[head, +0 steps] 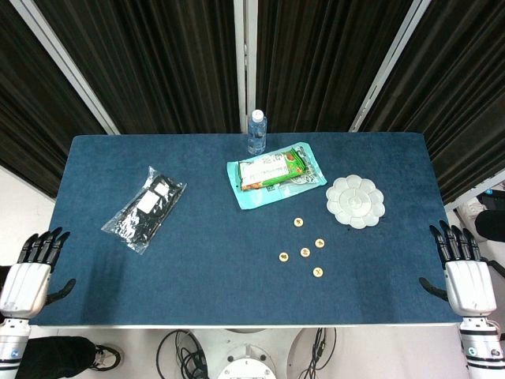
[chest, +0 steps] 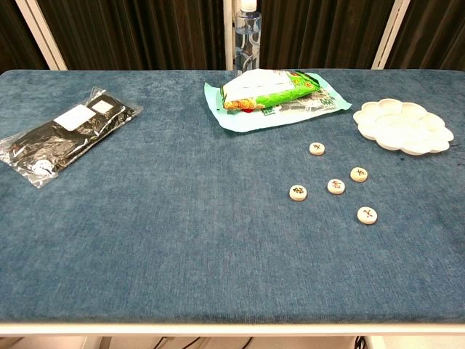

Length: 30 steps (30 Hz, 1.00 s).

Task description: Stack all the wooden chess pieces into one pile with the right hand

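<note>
Head view: five wooden chess pieces [head: 304, 253] lie scattered, apart, on worktop [head: 197, 260]; none stacked. Right robot hand [head: 464, 268] empty, fingers extended, at edge; left robot hand [head: 31, 272] likewise. All stacking remains.

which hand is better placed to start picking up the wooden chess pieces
Right. The chess pieces lie scattered right of centre, nearer the right hand at the table's right edge. The left hand rests beyond the far-left edge.
</note>
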Available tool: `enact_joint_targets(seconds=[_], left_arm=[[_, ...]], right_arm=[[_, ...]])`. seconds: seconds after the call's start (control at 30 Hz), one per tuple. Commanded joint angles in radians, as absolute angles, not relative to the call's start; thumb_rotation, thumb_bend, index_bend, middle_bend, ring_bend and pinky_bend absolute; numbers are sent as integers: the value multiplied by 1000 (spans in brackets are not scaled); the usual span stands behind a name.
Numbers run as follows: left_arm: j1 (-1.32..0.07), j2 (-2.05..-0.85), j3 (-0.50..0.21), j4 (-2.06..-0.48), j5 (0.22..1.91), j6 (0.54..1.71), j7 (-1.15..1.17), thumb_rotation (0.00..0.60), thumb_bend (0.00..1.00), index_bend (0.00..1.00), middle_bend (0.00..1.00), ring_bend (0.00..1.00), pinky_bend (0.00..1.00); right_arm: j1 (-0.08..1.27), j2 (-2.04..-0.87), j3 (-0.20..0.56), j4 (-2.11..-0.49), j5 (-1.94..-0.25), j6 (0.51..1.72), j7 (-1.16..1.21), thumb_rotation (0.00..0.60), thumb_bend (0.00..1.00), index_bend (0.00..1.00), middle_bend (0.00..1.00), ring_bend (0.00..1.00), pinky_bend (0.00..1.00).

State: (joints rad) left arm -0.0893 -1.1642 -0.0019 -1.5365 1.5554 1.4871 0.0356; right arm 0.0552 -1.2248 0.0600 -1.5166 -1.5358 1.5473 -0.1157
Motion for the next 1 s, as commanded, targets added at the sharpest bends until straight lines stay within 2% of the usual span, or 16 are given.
enact_joint_targets(seconds=[0.03, 0.43, 0.6, 0.77, 0.87, 1.0], left_arm=[[-89, -1164, -2, -1537, 1555, 1487, 35, 600, 228, 46, 0, 0, 0], [-91, -1158, 3, -1544, 1564, 1486, 34, 600, 228, 46, 0, 0, 0], [-91, -1157, 0, -1543, 1559, 1486, 17, 600, 228, 47, 0, 0, 0], [-95, -1156, 3, -1546, 1561, 1476, 27, 600, 228, 46, 0, 0, 0], [-89, -1153, 3, -1553, 1570, 1494, 29, 600, 228, 47, 0, 0, 0], [-85, -1145, 2, -1554, 1563, 1497, 22, 600, 229, 46, 0, 0, 0]], right_arm=[[56, -1225, 60, -1517, -1537, 1547, -116, 600, 34, 0, 0, 0, 0], [84, -1226, 59, -1541, -1563, 1518, -152, 600, 35, 0, 0, 0, 0], [139, -1200, 77, -1625, -1605, 1477, -239, 600, 33, 0, 0, 0, 0], [243, -1172, 110, -1742, -1600, 1336, -326, 600, 35, 0, 0, 0, 0], [330, -1175, 134, -1798, -1553, 1197, -363, 600, 40, 0, 0, 0, 0], [431, -1220, 172, -1787, -1462, 1056, -443, 600, 51, 0, 0, 0, 0]])
